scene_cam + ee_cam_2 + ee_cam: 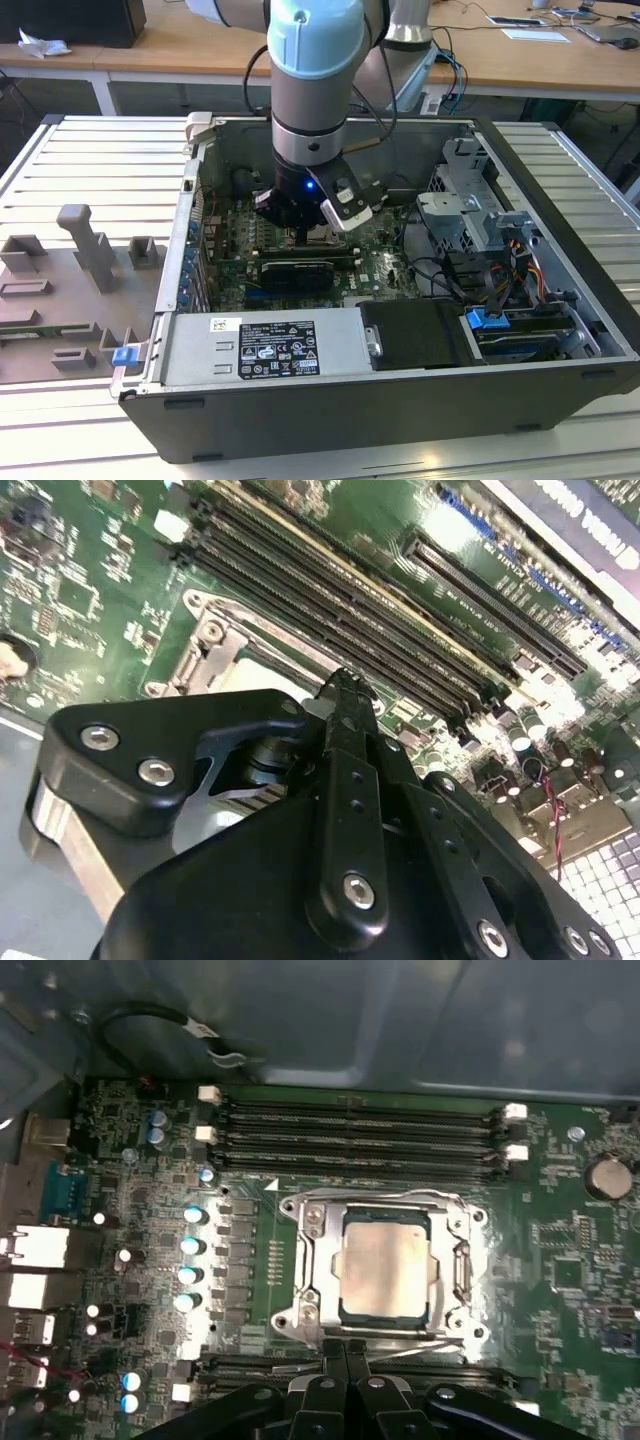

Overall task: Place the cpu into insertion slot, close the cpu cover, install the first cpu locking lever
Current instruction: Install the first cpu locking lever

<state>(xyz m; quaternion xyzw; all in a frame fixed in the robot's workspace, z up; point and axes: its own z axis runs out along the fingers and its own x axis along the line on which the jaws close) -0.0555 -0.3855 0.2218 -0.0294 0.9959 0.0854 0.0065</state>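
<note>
The cpu, a pale silver square, lies flat in the insertion slot, whose dark rim peeks out along the chip's edge. The cpu cover, a silvery frame, is down around the chip. A thin metal locking lever runs along the cover's side nearest the gripper. My gripper is shut with nothing held, its tips right at that side of the cover by the lever. In the exterior view the gripper is low inside the open computer case, over the motherboard. The second wrist view shows the black fingers over the cover's corner.
Long black memory slots run beside the socket on the far side. A black card, a power supply, drive cages and cables crowd the case. Grey fixtures stand on the table at the exterior view's left.
</note>
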